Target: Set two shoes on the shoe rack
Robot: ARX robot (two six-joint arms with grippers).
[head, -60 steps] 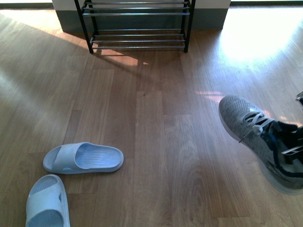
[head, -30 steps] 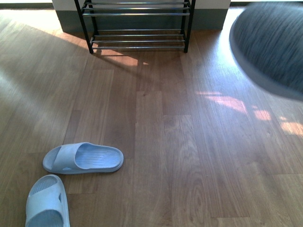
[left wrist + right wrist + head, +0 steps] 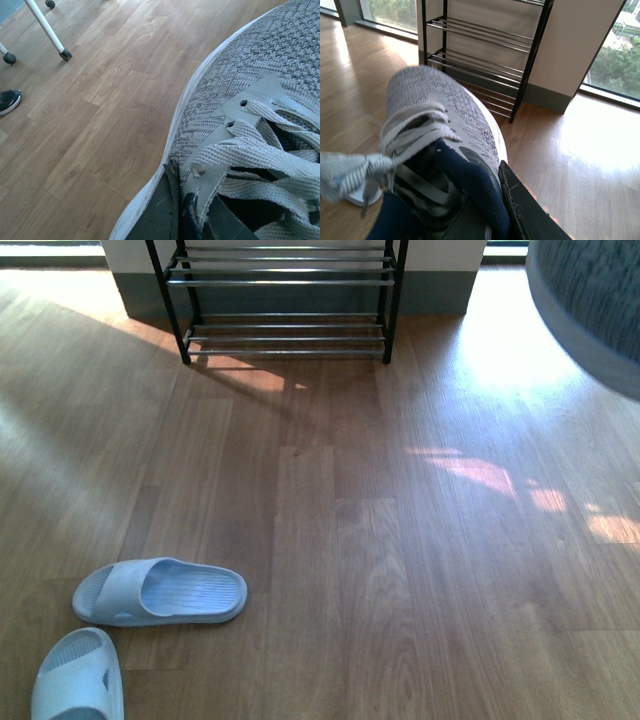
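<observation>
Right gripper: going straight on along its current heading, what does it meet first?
Past the grey sneaker the right gripper holds, the shoe rack looks first in line, around its lower shelves; depth unclear.

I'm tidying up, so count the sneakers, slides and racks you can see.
sneakers: 2
slides: 2
rack: 1
Total: 5
</observation>
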